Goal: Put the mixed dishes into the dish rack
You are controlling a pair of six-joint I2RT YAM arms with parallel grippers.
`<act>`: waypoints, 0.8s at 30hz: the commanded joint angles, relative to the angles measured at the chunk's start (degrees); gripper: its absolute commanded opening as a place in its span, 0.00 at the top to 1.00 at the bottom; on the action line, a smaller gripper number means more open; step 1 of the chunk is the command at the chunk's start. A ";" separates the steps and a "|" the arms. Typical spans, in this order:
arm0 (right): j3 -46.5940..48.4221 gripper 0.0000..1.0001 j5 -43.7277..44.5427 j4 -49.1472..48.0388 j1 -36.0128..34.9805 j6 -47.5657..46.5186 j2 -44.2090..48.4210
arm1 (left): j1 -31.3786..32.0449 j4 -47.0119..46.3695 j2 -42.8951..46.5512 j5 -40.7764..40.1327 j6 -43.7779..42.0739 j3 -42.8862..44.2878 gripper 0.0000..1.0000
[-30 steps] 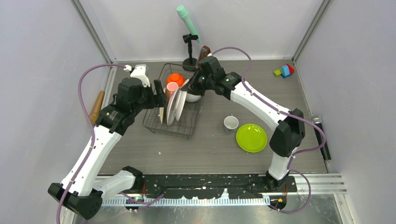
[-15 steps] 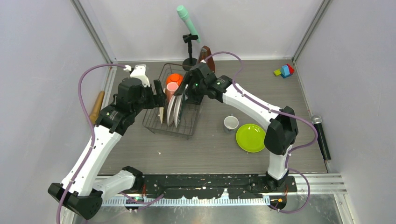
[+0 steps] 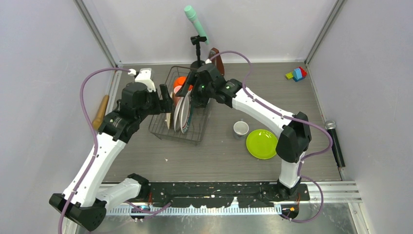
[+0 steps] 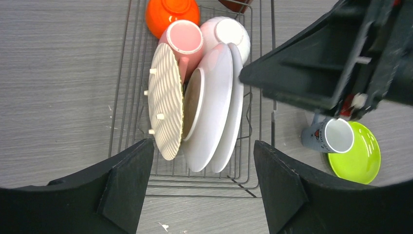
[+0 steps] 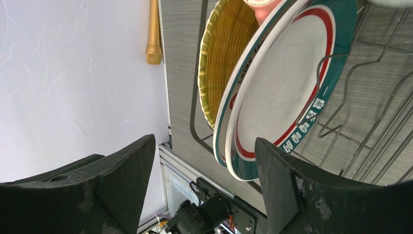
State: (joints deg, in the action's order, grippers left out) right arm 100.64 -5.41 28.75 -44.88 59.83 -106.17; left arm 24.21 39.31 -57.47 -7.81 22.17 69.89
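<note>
Dishes mostly racked, two out on the table.
Nearest, the lime-green plate [image 3: 262, 144] lies flat on the table [image 3: 219, 158] with the small white cup [image 3: 240, 128] upright just beside it, both apart from the dish rack [image 3: 181, 132]. In the rack, the tan woven plate [image 4: 165, 102] and white plates [image 4: 214, 107] stand on edge, leaning together (red and green rims show in the right wrist view). Beyond them sit the pink mug [image 4: 184, 38], white bowl [image 4: 229, 31] and orange bowl [image 4: 171, 9]. The left gripper [image 4: 202, 146] and right gripper [image 5: 204, 144] hover over the plates, jaws spread wide, holding nothing.
</note>
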 commanded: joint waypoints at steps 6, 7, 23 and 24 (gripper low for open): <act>-9.89 0.20 4.78 5.75 9.80 -6.16 17.63 | -0.33 -4.24 0.41 14.11 -1.38 -0.88 0.24; -11.19 0.20 6.50 8.04 10.56 -6.82 20.16 | -0.30 -5.21 0.26 17.91 -0.71 -1.16 0.24; -27.54 0.20 16.08 29.03 13.69 -21.91 26.48 | -0.21 -11.45 -4.11 30.36 6.15 -2.17 0.22; -27.92 0.21 16.46 29.20 13.73 -22.20 25.98 | -0.21 -11.18 -4.04 30.10 6.33 -2.13 0.22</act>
State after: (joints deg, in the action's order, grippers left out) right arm 73.73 10.57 55.64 -30.81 41.45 -79.29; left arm 24.18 31.18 -61.78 20.18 27.09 67.16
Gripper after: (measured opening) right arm 0.801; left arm 0.780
